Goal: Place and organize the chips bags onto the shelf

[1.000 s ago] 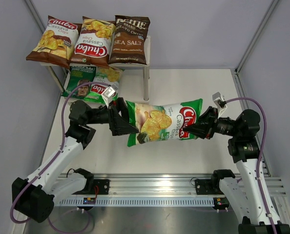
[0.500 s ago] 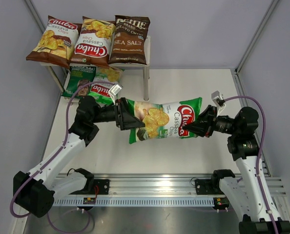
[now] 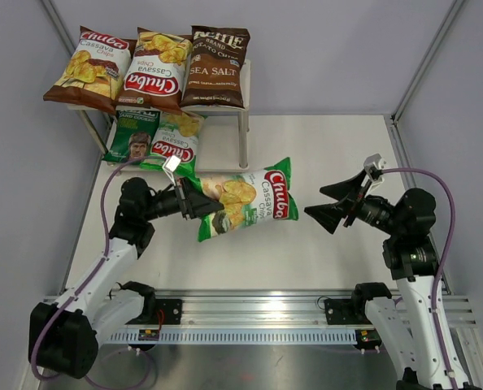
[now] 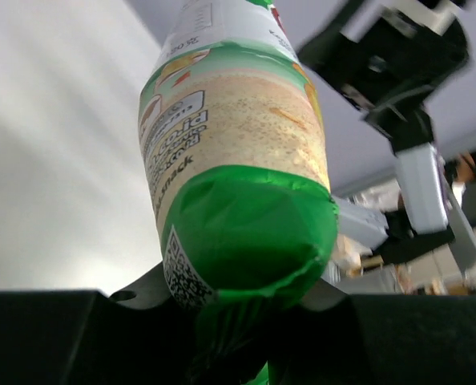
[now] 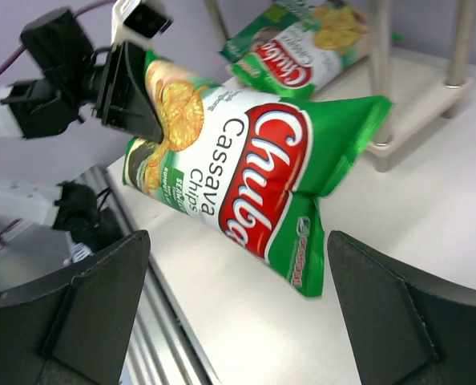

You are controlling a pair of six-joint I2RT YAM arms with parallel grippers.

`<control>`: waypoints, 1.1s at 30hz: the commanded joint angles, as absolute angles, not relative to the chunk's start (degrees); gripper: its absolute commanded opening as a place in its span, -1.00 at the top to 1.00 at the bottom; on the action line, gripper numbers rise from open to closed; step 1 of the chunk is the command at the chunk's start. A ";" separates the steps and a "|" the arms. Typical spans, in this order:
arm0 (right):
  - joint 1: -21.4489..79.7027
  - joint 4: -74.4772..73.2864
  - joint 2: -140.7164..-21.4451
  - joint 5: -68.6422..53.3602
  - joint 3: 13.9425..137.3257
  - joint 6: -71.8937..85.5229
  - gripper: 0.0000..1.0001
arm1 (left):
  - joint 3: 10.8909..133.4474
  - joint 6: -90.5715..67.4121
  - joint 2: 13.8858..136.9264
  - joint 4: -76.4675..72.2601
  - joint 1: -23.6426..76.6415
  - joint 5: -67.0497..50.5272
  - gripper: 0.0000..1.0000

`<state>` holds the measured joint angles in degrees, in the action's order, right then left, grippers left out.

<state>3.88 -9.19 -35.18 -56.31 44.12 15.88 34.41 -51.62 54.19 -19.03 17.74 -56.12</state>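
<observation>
Adjoining grey walls (image 3: 331,49), white table (image 3: 323,146); left jaws clamping green bag (image 3: 245,199), right jaws apart.

White tabletop (image 3: 331,252): matte, fills middle of scene, from near rail to far wall. Far wall (image 3: 331,49), left wall (image 3: 22,187), right wall (image 3: 469,138): plain grey-lilac panels enclosing tabletop on three sides. Left strut (image 3: 60,26), right strut (image 3: 427,61): aluminium bars slanting along panel joints at far corners. Slotted aluminium rail (image 3: 258,313): spans near edge, left to right. Brushed metal sheet (image 3: 250,370): nearest strip, beyond rail's near side.
</observation>
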 commanded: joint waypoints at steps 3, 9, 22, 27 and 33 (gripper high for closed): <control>4.22 -12.39 -33.49 -34.32 46.32 15.64 -0.99 | 28.57 -53.80 47.48 -19.35 8.63 -55.20 0.63; 4.13 -13.45 -35.77 -30.41 46.32 17.23 -0.99 | 28.74 -51.42 42.11 -8.80 0.10 -50.55 0.67; 4.22 -12.31 -34.28 -30.76 45.35 18.28 -0.99 | 26.20 -64.50 35.86 -16.94 -12.39 -29.74 0.56; 4.13 -11.07 -33.49 -32.34 44.82 20.04 -0.99 | 24.60 -70.75 41.91 -32.68 -10.81 -20.32 0.53; 4.22 -10.72 -31.38 -32.96 44.91 19.95 -0.99 | 29.53 -70.05 54.48 -42.26 -4.23 -11.00 0.51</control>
<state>3.97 -14.31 -32.36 -31.33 44.58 19.35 25.30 -68.40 51.62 -28.64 -6.28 -18.57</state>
